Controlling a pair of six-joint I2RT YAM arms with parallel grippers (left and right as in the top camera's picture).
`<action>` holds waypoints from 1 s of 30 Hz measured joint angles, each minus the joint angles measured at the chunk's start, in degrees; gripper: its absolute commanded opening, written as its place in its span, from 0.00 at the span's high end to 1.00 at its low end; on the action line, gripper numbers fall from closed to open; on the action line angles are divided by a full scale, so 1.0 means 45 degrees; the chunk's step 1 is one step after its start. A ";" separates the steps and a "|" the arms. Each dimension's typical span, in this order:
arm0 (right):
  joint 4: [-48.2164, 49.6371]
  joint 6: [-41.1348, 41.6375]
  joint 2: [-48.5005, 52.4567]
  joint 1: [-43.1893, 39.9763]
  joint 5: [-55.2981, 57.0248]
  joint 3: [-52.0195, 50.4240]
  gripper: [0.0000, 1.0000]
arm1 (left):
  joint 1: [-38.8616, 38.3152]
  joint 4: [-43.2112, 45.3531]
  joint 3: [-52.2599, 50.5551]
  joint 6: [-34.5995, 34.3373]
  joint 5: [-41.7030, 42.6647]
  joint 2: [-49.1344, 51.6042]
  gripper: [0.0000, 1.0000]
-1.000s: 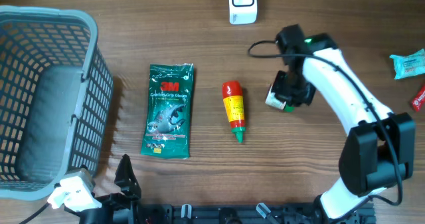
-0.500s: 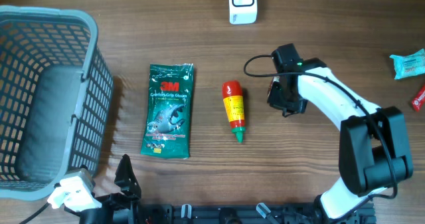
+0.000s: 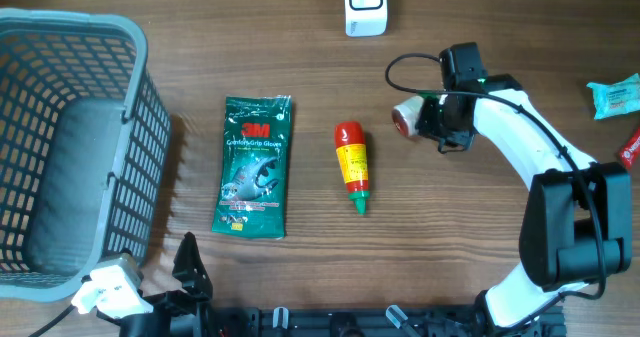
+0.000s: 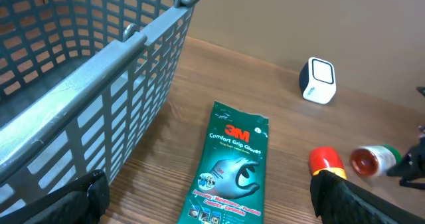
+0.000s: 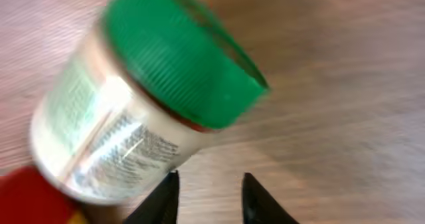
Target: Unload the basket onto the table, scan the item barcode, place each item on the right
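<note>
Probably shop checkout: scanner, basket.

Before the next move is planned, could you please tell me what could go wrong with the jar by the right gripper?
The jar lies on its side beyond the right gripper, apparently loose; being round, it may roll toward the red bottle. The white scanner sits far off, so a regrasp is likely needed and could knock the jar away.
</note>
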 measured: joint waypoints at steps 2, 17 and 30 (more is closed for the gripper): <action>0.0272 -0.0005 0.0000 0.0005 -0.0466 0.0000 0.60 | 0.0000 0.0000 0.0000 0.0000 0.0000 0.0000 0.00; 0.2059 0.2137 0.0000 0.0010 -0.1064 0.0000 0.18 | 0.0000 0.0000 0.0000 0.0000 0.0005 0.0000 0.00; 0.3036 0.1316 0.0000 0.0010 -0.0690 0.0000 0.07 | 0.0000 0.0000 0.0000 0.0000 0.0000 0.0000 0.00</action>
